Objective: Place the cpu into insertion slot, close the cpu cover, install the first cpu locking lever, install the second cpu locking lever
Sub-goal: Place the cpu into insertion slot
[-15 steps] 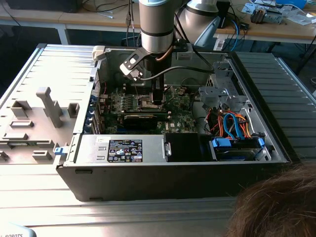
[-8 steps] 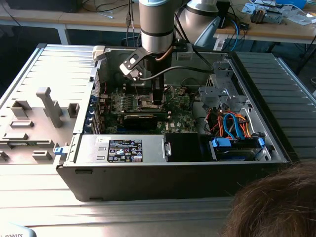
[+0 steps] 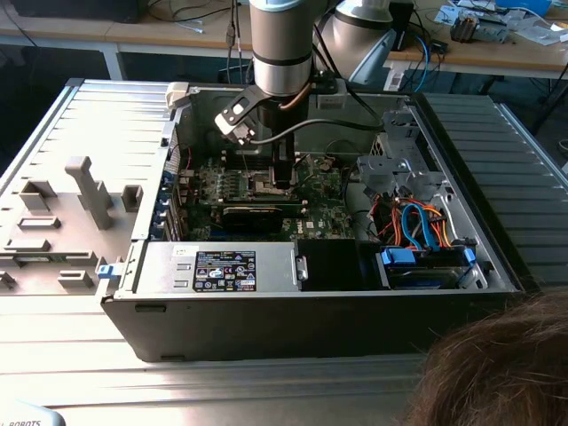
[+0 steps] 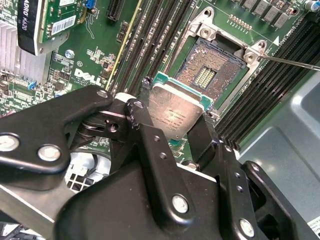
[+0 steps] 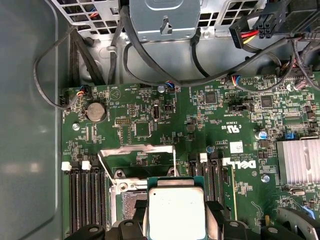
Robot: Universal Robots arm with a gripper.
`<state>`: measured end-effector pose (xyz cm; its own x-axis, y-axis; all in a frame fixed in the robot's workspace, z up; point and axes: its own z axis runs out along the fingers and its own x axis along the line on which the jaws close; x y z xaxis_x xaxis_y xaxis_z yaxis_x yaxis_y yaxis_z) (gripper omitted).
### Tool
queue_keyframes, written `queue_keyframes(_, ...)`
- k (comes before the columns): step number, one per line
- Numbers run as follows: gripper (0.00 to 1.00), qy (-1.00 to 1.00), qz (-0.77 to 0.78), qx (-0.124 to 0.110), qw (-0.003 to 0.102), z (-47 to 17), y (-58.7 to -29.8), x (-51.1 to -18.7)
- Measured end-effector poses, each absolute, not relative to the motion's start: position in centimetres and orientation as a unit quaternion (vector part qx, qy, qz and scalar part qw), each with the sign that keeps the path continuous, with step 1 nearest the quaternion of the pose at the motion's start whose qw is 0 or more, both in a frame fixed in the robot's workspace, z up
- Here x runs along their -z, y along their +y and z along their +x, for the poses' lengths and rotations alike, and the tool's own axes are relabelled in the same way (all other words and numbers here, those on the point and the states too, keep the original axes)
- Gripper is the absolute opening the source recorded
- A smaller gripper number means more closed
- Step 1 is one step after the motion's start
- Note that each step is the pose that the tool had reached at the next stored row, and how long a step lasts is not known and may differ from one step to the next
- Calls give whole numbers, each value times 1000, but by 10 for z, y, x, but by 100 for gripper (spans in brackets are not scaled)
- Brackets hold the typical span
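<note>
My end effector (image 4: 172,131) clamped on the cpu (image 4: 176,109), holding it just over the bare insertion slot (image 4: 210,70), cpu cover (image 5: 136,149) flipped open

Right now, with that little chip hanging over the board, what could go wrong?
The chip, pinched by its edges between the fingers, does not look squarely lined up with the open socket. Lowered like that, it might land crooked and bend the bare pins. It could also slip from such a thin grip, or catch the raised cover.
</note>
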<state>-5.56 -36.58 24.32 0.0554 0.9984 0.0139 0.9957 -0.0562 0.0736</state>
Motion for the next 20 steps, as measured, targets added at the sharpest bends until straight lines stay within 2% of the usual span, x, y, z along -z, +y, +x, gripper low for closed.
queue_keyframes(20, 55, 675, 737, -30, 22, -56, -366, -243)
